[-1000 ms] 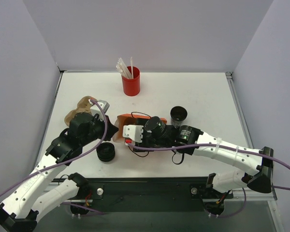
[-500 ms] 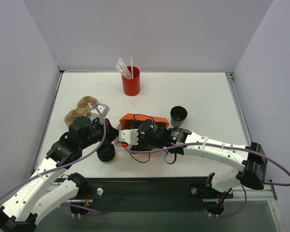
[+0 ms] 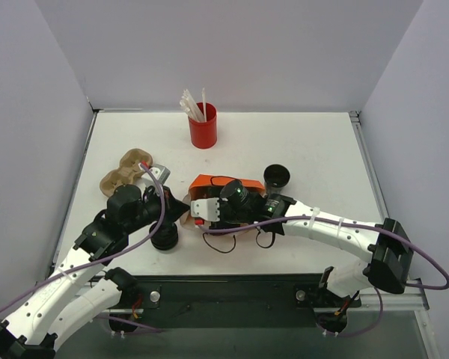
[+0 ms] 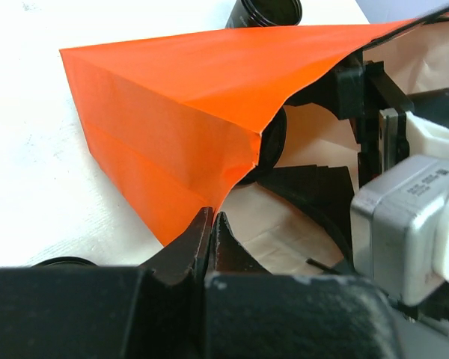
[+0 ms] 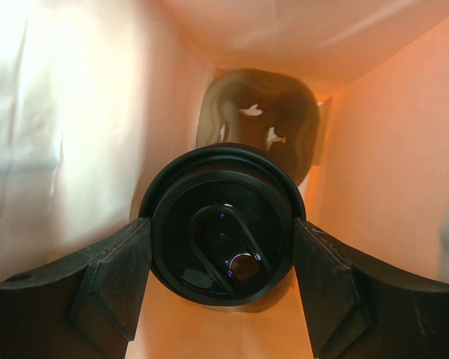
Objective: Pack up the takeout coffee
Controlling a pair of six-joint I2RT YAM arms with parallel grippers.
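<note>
- The tabletop (image 3: 322, 149) is white and smooth. Pale, plain walls stand on its left, back and right sides.
- Far left, a brown cardboard cup tray (image 3: 126, 169) lies flat.
- A low stack of black lids (image 3: 165, 238) sits near the front edge.
- The left end effector (image 4: 210, 228) is squeezed tight on the edge of the orange paper bag (image 4: 172, 112), right at the bag's mouth.
- At the back stands a red cup (image 3: 203, 127) with white straws (image 3: 191, 104) in it.
- The orange paper bag stands upright in the middle of the tabletop.
- The right end effector (image 5: 223, 258) reaches inside the bag. Its two fingers (image 5: 108, 288) stand wide apart and press on both sides of a coffee cup (image 5: 223, 241) with a black lid. So the coffee cup is inside the bag.
- Just right of the bag, an open black cup (image 3: 277, 177) stands upright with no lid on.
</note>
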